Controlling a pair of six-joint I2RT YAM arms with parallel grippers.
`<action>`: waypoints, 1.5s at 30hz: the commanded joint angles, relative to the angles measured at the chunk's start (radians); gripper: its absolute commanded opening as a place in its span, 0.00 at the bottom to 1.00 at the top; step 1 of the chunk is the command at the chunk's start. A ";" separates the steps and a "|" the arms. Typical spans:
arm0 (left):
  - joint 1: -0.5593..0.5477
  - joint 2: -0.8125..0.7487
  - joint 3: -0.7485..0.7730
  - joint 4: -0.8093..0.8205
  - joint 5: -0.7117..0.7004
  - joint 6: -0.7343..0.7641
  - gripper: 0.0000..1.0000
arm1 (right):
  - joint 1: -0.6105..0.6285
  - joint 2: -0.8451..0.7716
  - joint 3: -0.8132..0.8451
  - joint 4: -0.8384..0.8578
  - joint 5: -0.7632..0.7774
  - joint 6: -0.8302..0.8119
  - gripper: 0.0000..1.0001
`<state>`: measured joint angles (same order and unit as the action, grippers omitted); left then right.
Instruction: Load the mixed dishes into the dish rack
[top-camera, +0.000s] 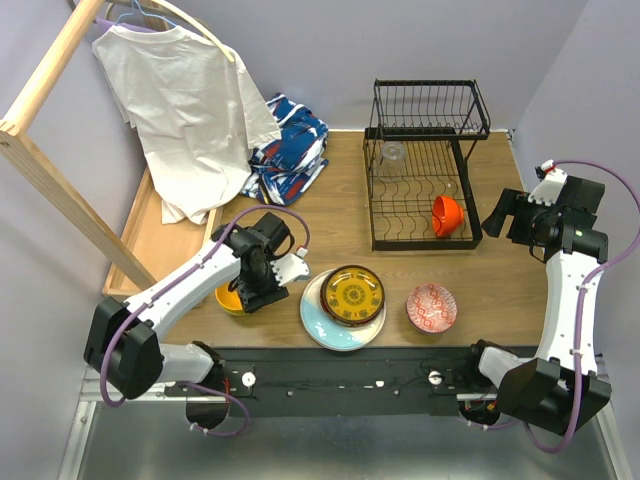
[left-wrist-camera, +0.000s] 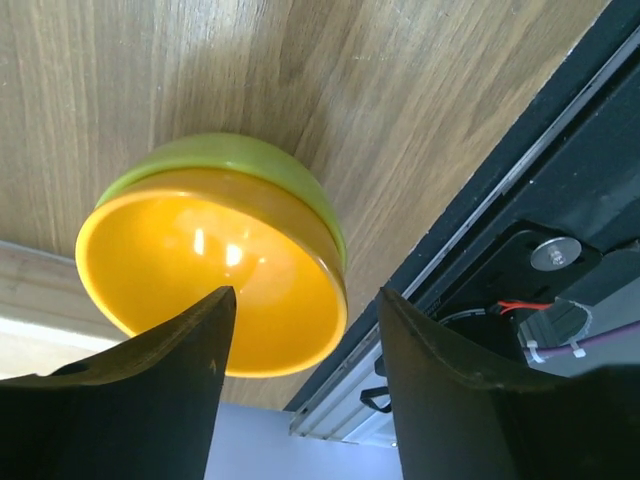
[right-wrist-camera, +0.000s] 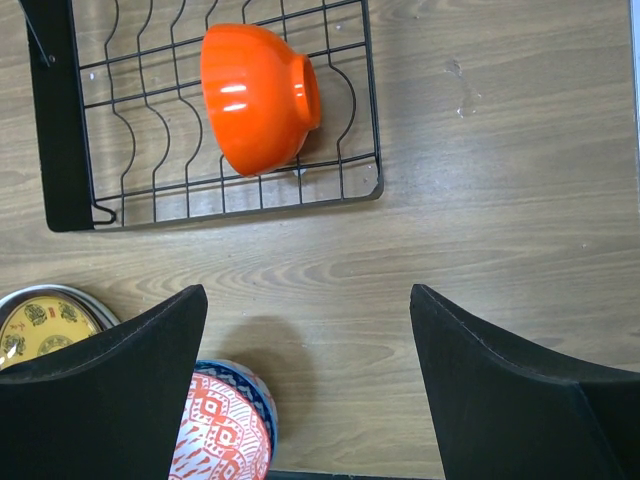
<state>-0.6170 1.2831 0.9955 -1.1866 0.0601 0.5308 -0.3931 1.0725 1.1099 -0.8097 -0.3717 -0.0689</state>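
Table (top-camera: 500, 290) near edge: left gripper (left-wrist-camera: 305, 305) wide over yellow bowl (left-wrist-camera: 200, 260) (green bowl (left-wrist-camera: 230, 150) beneath); right gripper (right-wrist-camera: 305, 300) wide.

no readable text, labels, or numbers

We see a glossy yellow bowl (left-wrist-camera: 210, 280) nested upright in a green bowl (left-wrist-camera: 240, 155), right before the left gripper's (left-wrist-camera: 305, 300) parted fingers. Ahead of the open right gripper (right-wrist-camera: 307, 290), an orange bowl (right-wrist-camera: 260, 95) lies on its side in the nearest corner of the black wire dish rack (right-wrist-camera: 200, 190). A clear glass cup (top-camera: 393, 153) sits farther back. To that gripper's left a red-patterned bowl (right-wrist-camera: 215, 430) stands upright. Just beyond it is a yellow-brown plate (top-camera: 353, 293), stacked over a pale blue plate (top-camera: 325, 325).
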 joint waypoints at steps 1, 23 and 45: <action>0.005 0.016 -0.032 0.044 0.007 0.001 0.65 | -0.006 0.007 0.028 -0.019 -0.012 0.001 0.90; 0.014 0.012 0.233 -0.225 0.109 0.050 0.00 | -0.006 0.003 -0.002 0.000 0.019 0.018 0.90; -0.020 0.525 0.428 1.482 0.793 -1.073 0.00 | -0.006 0.112 0.235 -0.174 0.442 -0.083 0.90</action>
<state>-0.6182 1.7607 1.4982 -0.4103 0.7380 -0.1154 -0.3931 1.1801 1.2922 -0.9039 -0.0715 -0.0967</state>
